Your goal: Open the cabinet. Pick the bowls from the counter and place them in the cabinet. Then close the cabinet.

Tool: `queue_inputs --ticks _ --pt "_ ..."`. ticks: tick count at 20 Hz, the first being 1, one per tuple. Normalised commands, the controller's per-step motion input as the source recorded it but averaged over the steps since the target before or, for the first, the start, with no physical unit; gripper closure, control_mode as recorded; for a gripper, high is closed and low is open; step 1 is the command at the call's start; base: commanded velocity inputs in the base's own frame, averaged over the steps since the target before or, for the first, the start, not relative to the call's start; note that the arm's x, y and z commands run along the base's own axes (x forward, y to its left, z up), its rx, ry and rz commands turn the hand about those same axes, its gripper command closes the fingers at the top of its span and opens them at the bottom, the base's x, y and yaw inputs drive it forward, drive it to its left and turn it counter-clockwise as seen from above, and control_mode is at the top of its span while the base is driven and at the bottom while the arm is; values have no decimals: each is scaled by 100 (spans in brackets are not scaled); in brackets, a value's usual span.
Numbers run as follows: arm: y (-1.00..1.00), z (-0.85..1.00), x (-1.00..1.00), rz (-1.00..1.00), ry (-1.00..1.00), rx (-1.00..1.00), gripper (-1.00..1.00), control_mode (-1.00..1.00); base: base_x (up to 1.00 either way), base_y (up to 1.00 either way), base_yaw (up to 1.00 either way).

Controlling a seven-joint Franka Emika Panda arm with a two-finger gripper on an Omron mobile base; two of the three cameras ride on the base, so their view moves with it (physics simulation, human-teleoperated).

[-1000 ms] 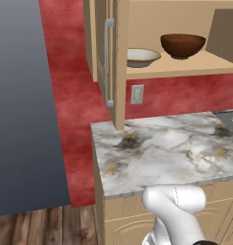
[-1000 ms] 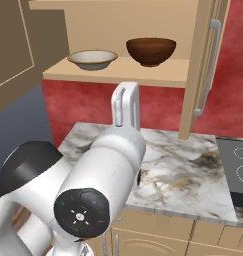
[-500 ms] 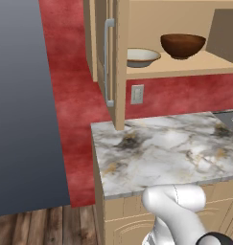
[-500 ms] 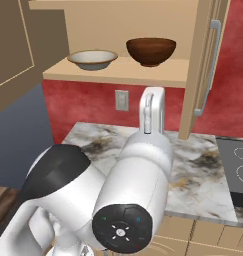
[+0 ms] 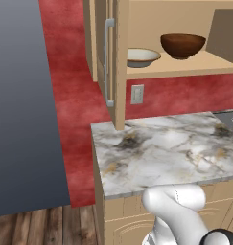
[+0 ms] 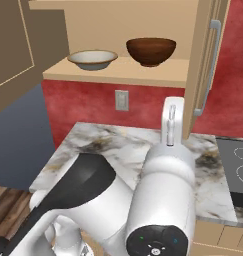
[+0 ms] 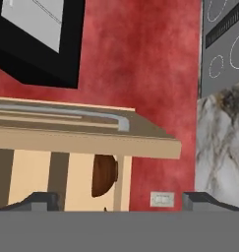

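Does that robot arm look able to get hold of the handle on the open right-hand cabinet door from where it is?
Probably yes. The silver bar handle on the swung-out cabinet door hangs in open air with nothing in front of it, and the gripper is open.

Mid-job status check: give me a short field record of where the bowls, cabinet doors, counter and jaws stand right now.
cream bowl: on the cabinet's bottom shelf, left of the brown one
brown bowl: same shelf, upright, apart from the cream bowl
cabinet: both doors swung open
right door: edge-on, bar handle facing out
counter: marble top with no bowls on it
gripper: jaws wide open, holding nothing
remaining: close the doors
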Motion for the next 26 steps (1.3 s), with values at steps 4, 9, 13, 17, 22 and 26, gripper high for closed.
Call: queue_inputs --ticks 4,9,13,17,22,26 --pt "-20 -17 24 0 -10 0 -100 -100 0 0 0" --pt "-22 -14 39 0 -7 0 -100 -100 0 0 0" --pt "-29 -16 38 0 -4 0 -100 -100 0 0 0" --pt "-39 -18 28 0 -2 0 -100 -100 0 0 0" --pt "-37 -14 37 2 -2 0 -100 -100 0 0 0" --pt "-32 -8 54 6 -2 0 -100 -100 0 0 0"
